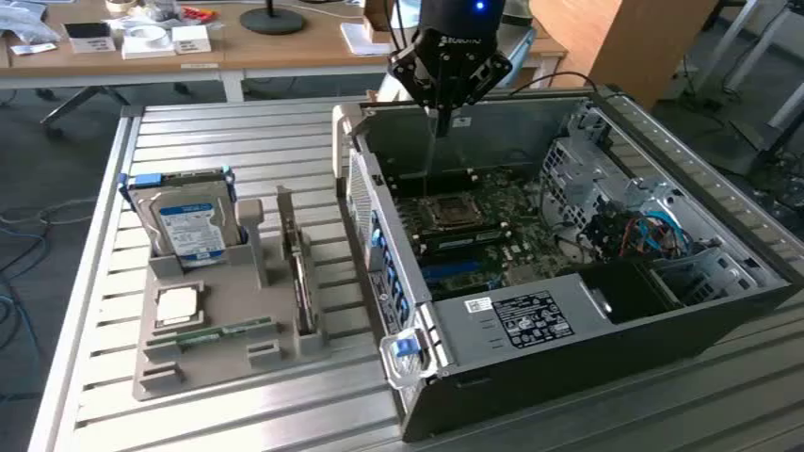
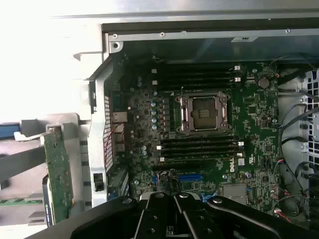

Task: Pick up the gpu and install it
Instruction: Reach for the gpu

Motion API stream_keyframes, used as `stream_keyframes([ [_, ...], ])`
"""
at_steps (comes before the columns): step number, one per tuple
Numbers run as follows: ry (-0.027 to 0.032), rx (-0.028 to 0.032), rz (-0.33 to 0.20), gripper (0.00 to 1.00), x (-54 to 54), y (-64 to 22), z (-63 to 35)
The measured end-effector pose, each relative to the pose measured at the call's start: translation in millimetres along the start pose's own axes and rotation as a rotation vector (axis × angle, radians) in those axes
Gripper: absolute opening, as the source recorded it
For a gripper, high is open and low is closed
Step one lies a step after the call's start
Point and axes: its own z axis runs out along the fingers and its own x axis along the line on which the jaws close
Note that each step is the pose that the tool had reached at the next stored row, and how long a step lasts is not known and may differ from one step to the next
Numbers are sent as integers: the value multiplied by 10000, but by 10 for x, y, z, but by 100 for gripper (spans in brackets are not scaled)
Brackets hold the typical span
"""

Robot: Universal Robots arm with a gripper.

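Observation:
The gpu (image 1: 300,279) stands on edge in a slot of the grey holder (image 1: 207,372), seen as a thin green card; in the wrist view its green board (image 2: 59,174) lies outside the case wall. My gripper (image 1: 440,115) hangs above the open computer case (image 1: 703,198), over the back of the motherboard (image 1: 503,221) and well away from the gpu. Its fingers (image 2: 160,209) are shut together with nothing between them. The blue card slot (image 2: 191,177) on the motherboard is bare.
The holder also carries a hard drive with a blue-white label (image 1: 191,226), a square processor (image 1: 179,303) and a narrow memory stick (image 1: 226,331). The case rim (image 1: 358,179) rises between holder and motherboard. Cables (image 1: 641,235) crowd the case's right side. A desk (image 1: 251,52) stands behind.

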Motion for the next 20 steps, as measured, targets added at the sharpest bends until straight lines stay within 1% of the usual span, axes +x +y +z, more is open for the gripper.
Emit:
stream_keyframes([
  [12, 0, -1, 0, 11, 2, 0, 0],
  [20, -1, -1, 1, 11, 73, -5, -1],
])
